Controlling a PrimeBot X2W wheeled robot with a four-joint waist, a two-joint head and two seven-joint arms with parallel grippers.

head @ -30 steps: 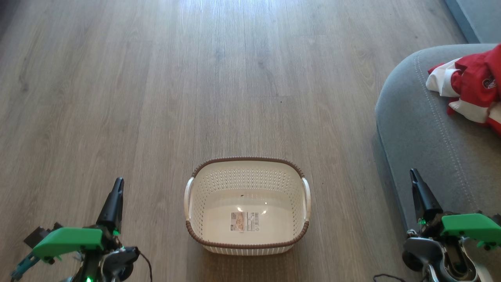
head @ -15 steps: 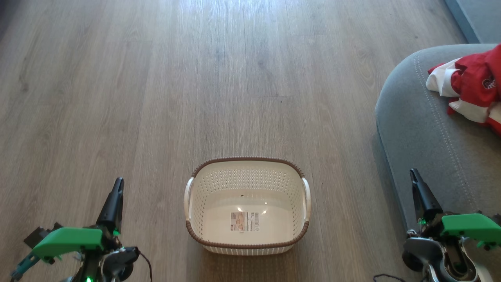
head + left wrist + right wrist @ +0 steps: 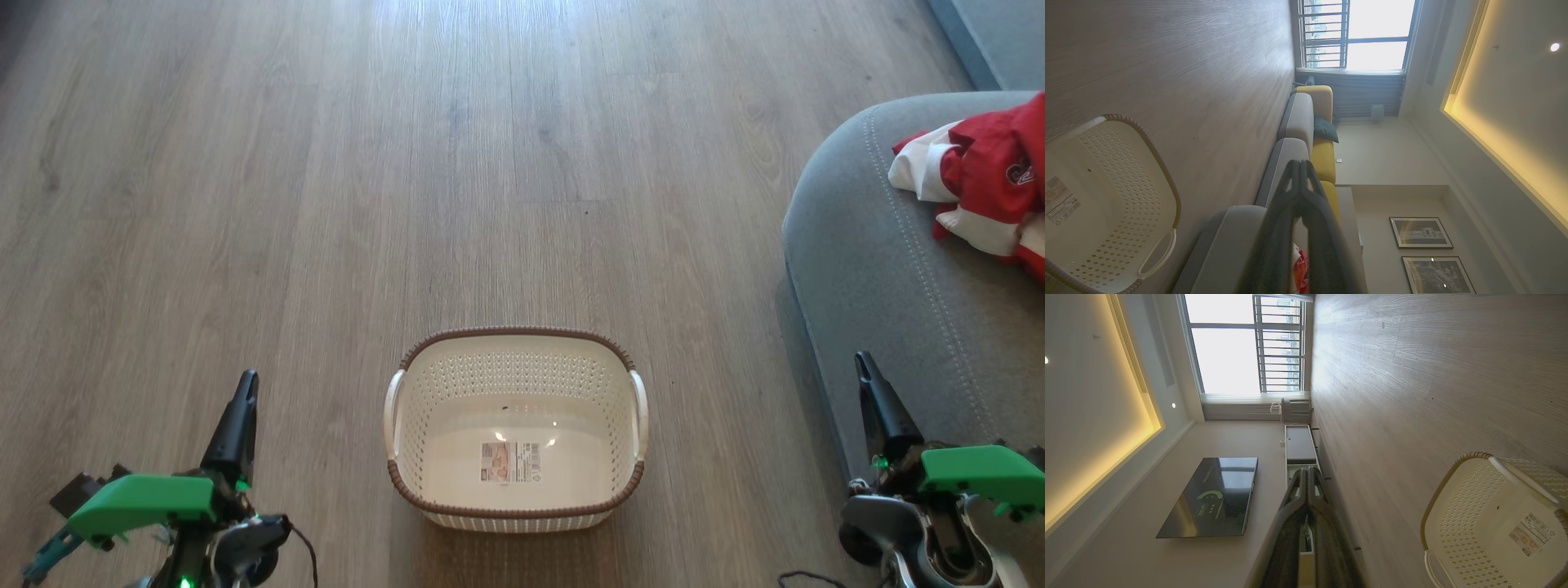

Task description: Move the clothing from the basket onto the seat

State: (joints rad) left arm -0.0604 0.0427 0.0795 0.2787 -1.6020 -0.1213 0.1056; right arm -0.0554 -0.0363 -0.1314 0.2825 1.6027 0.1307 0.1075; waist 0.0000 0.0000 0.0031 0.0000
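Two grippers low in head view, left gripper (image 3: pixel 246 378) and right gripper (image 3: pixel 862 360), both pinched shut, empty-handed. Bare basket (image 3: pixel 514 369) on floor (image 3: pixel 408 163) between them; clothing (image 3: pixel 988 175) heaped on seat (image 3: pixel 882 269) at right.
Left wrist view: left fingers (image 3: pixel 1276 245) closed, basket lower left, clothing on seat beyond.
Right wrist view: right fingers (image 3: pixel 1290 535) closed, basket lower right.

Left gripper (image 3: pixel 246 380): low on my left, closed into one dark spike that points forward and leans slightly towards the middle.
Left wrist cover (image 3: pixel 143 498): bright green, just behind the gripper, with a small green light glowing below it.
Right gripper (image 3: pixel 862 361): low on my right, closed to a single point and leaning slightly towards the middle.
Right wrist cover (image 3: pixel 980 472): bright green, above a grey metal joint (image 3: pixel 878 516).
Left fingers (image 3: pixel 1278 237): on the left wrist camera I see them meet at the tips.
Right fingers (image 3: pixel 1290 531): the right wrist camera shows the tips touching.
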